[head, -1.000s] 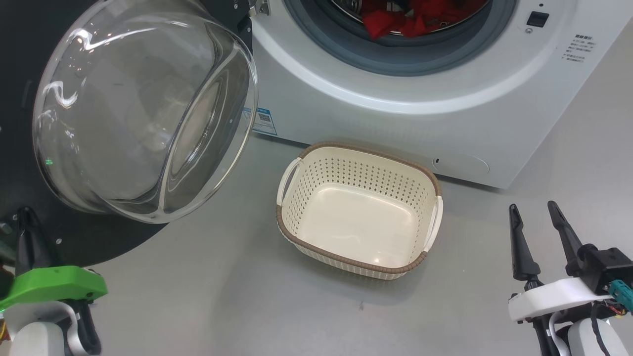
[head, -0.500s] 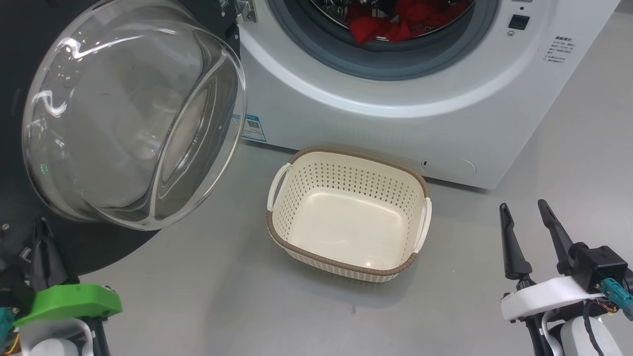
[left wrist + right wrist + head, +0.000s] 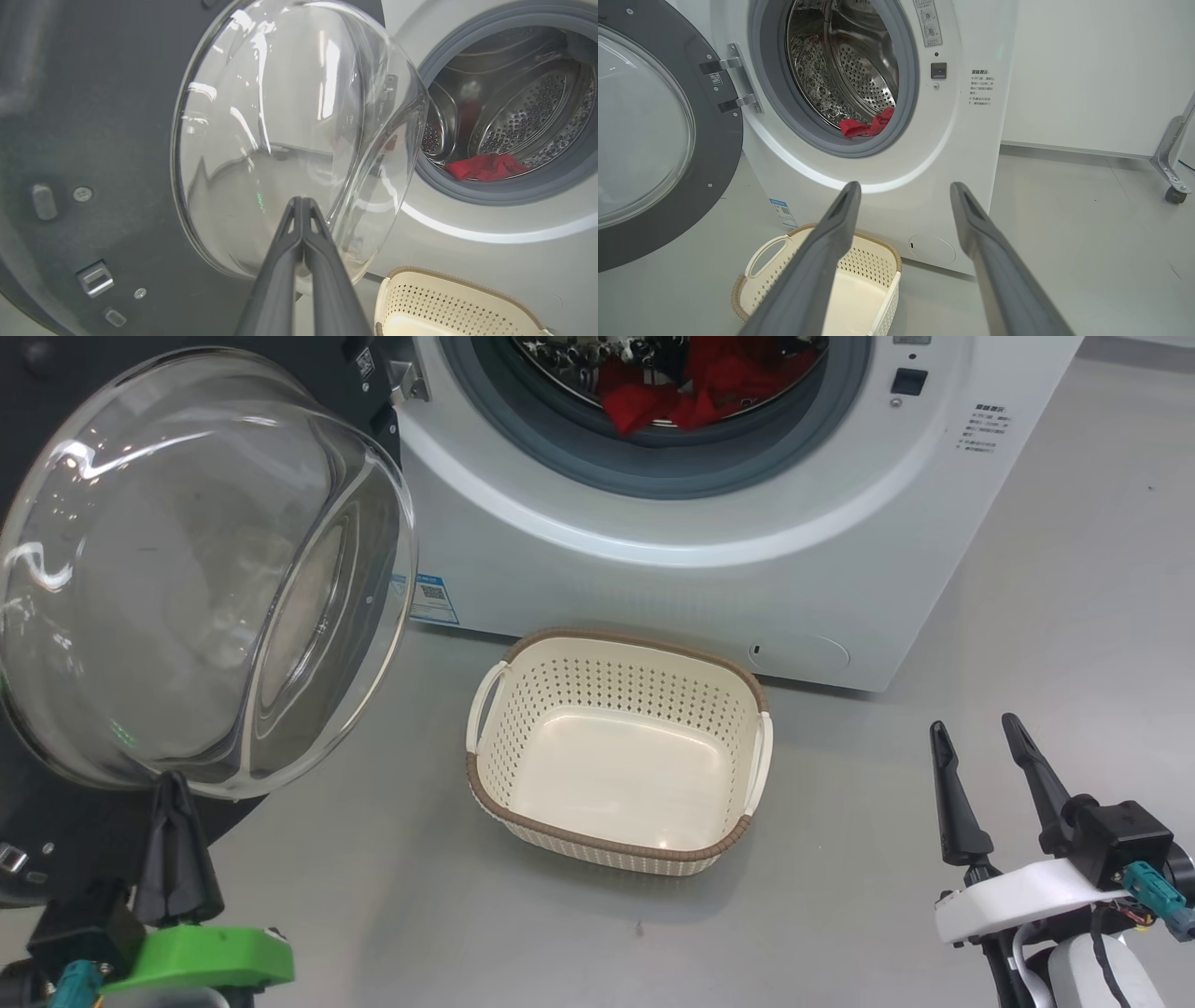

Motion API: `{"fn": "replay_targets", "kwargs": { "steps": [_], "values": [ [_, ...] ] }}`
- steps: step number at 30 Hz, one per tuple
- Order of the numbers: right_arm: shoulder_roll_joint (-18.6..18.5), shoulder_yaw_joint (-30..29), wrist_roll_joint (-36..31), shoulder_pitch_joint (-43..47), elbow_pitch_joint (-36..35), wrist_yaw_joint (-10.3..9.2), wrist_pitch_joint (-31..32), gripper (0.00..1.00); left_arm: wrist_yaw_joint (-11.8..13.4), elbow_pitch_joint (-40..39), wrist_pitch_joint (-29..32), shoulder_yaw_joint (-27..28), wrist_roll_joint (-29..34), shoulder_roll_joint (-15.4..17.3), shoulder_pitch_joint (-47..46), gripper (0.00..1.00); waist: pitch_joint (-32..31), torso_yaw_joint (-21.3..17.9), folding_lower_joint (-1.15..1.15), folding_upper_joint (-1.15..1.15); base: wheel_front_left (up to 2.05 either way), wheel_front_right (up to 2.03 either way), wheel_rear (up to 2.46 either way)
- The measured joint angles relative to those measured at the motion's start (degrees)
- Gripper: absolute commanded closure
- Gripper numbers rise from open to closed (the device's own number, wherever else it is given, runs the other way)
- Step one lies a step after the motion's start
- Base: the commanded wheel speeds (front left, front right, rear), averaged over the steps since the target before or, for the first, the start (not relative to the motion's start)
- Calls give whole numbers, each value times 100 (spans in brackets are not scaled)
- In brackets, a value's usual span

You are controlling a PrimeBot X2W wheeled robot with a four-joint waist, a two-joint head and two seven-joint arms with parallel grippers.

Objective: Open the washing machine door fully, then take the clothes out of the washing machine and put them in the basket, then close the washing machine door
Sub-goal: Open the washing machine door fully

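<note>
The basket (image 3: 611, 765) stands open side up on the floor (image 3: 1027, 569), just near of the washing machine (image 3: 709, 588), and it is empty, with its smooth bottom bare. Its long axis runs left to right, roughly along the machine's front, with a white handle at each end. The clothes (image 3: 686, 392) are inside the drum (image 3: 859, 70), a red heap low at its near lip, just behind the grey seal (image 3: 560, 448). How much fabric lies deeper cannot be told.

The washing machine door (image 3: 56, 840) is swung out to the left on its hinges (image 3: 733, 84), its inner face turned toward the right and near side, and the glass window (image 3: 289, 130) bulges that way. The head view cuts off the door's left edge and the upper part of the drum.

The left pincer (image 3: 171, 784) is pressed together, fingers meeting, holding nothing. Its tips point at the lower edge of the glass window; whether they touch it cannot be told. The right pincer (image 3: 974, 726) is spread wide and empty, near right over bare floor, well apart from the basket, fingers pointing toward the machine.
</note>
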Motion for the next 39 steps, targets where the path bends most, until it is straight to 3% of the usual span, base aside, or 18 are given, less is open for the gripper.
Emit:
{"fn": "replay_targets", "kwargs": {
  "steps": [1,3,5,10,12,19,39],
  "values": [
    [4,0,0,0,-9,0,0,0,-45,-13,0,-58,0,2,39,100,-9,-27,0,0,0,0,0],
    [7,15,0,1,-14,0,0,0,-102,-49,0,-199,-8,1,105,70,-29,-82,0,0,0,0,0],
    [11,54,0,2,-20,0,0,0,-170,-96,0,-355,-8,2,148,59,-47,-141,0,0,0,0,0],
    [37,134,1,4,-40,0,0,0,-249,-147,0,-668,-9,4,218,11,-100,-304,0,0,0,0,0],
    [47,205,2,7,-41,0,0,0,-286,-163,0,-794,-9,5,229,1,-124,-375,0,0,0,0,0],
    [71,303,9,45,-49,0,0,0,-327,-114,0,-1093,-5,10,328,0,-230,-721,0,0,0,0,0],
    [85,511,1,385,-180,-2,0,0,-233,85,208,-1250,24,27,455,0,-572,-1710,0,0,0,0,0]
  ]
}}
